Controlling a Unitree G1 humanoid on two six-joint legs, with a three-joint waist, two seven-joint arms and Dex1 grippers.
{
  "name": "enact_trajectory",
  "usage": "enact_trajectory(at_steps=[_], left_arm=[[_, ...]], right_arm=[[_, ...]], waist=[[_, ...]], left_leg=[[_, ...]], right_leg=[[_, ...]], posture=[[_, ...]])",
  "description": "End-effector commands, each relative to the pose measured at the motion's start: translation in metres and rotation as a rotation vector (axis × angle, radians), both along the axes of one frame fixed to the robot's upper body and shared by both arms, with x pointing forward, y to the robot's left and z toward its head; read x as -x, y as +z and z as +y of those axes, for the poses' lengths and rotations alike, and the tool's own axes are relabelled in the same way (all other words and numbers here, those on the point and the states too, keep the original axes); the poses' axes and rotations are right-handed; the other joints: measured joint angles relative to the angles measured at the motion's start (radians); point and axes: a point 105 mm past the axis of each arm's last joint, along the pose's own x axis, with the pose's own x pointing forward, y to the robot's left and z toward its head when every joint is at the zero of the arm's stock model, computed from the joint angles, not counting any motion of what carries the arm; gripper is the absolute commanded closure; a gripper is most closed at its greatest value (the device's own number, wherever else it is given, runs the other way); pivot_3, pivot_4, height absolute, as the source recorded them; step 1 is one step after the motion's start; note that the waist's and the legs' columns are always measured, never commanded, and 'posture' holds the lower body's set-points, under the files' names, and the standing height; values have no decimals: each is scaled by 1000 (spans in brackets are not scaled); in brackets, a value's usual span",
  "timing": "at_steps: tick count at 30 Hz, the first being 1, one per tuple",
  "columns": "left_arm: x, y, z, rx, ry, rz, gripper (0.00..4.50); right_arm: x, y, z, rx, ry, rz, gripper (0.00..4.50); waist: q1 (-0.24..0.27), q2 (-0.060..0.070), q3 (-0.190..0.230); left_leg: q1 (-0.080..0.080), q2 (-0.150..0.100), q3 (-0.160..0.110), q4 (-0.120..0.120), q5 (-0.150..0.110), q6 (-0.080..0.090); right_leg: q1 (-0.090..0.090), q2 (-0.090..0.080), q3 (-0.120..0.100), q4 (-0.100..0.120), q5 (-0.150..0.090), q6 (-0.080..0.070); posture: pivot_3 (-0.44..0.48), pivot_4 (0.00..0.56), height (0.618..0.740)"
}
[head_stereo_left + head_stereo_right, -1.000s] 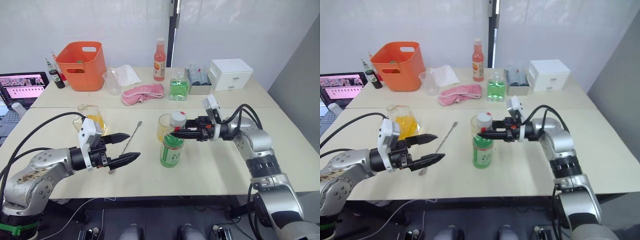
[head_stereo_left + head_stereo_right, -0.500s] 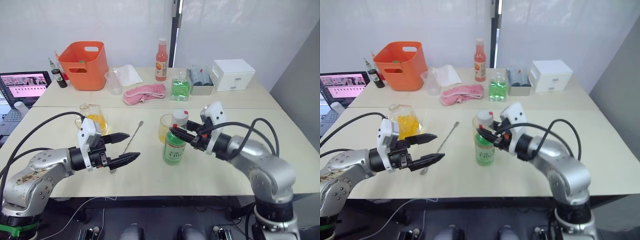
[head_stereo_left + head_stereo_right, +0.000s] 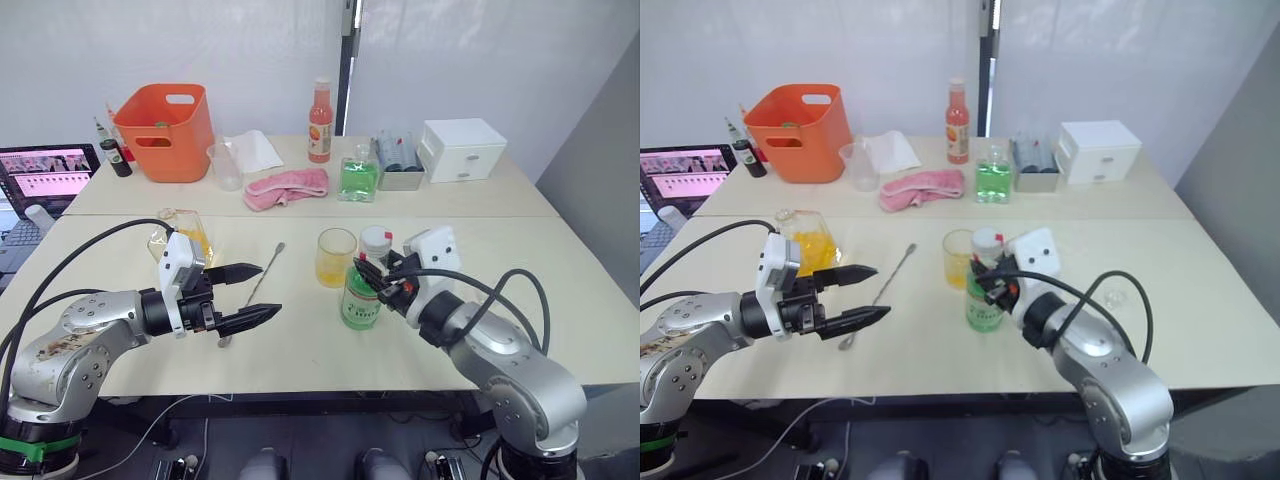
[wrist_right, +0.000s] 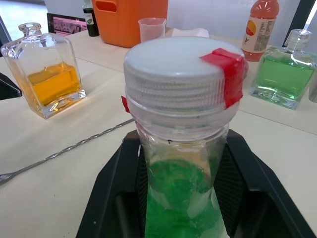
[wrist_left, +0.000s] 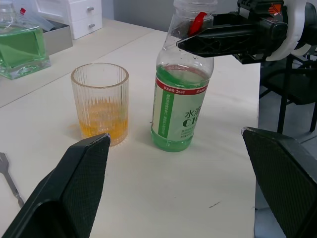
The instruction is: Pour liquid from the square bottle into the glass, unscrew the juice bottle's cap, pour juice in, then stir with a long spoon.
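Ribbed clear glass (image 3: 335,257) stands upright on the pale tabletop (image 3: 300,350), a shallow layer of orange liquid (image 5: 103,125) in its bottom. Just beside it is the slim plastic juice bottle (image 3: 363,292), pale green inside, its ridged white cap (image 4: 179,75) marked with red tape. The right pincer (image 3: 372,279) is clamped around the bottle's neck below the cap. The left pincer (image 3: 250,294) hovers with black fingers spread apart, near the thin twisted metal spoon (image 3: 252,290). The faceted square bottle (image 3: 186,237) stands behind it.
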Motion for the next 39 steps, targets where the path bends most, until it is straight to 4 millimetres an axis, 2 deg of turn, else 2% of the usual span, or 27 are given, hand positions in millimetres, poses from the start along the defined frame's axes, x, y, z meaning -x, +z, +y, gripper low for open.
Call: enact_trajectory(at_steps=[1,3,5,11,12,23,28,34,39], left_arm=[[1,8,-1,-7,-14,-45,0],[1,8,-1,-7,-12,-46,0],[2,8,-1,-7,-11,-46,0],[1,9,0,-4,-5,-48,0],[0,9,0,-3,-4,-49,0],[2,8,-3,0,-11,-44,0],[4,8,-3,3,-4,-44,0],[6,8,-3,3,1,-41,0],[6,9,-2,1,5,-40,0]], right_arm=[[4,-6,5,-27,25,16,3215],[5,-9,6,-31,28,21,3215],[4,-9,4,-39,30,19,2163],[-2,1,-8,-44,98,-7,87],[-3,2,-10,-44,121,-10,31],[-24,8,-30,97,673,43,31],[-43,13,-29,119,782,34,31],[-48,22,-27,107,857,19,31],[-46,24,-27,91,875,12,1571]], waist=[[0,0,0],[0,0,0],[0,0,0],[0,0,0],[1,0,0],[0,0,0],[-1,0,0],[3,0,0],[2,0,0]], left_leg=[[0,0,0,0,0,0],[0,0,0,0,0,0],[0,0,-1,0,0,0],[0,0,-1,0,0,0],[0,0,-1,0,0,0],[0,0,1,0,0,0],[0,0,2,0,0,0],[-1,0,2,0,0,0],[-1,0,1,0,0,0]], right_leg=[[0,0,0,0,0,0],[0,0,0,0,0,0],[0,0,0,0,0,0],[0,0,0,0,0,0],[0,0,0,0,0,0],[0,1,0,-1,0,0],[0,1,0,-1,0,0],[0,0,0,-1,0,0],[0,0,0,-1,0,0]], posture=[[0,150,715],[0,150,715],[0,150,715],[0,150,715],[0,150,715],[0,150,715],[0,150,715],[0,150,715],[0,150,715]])
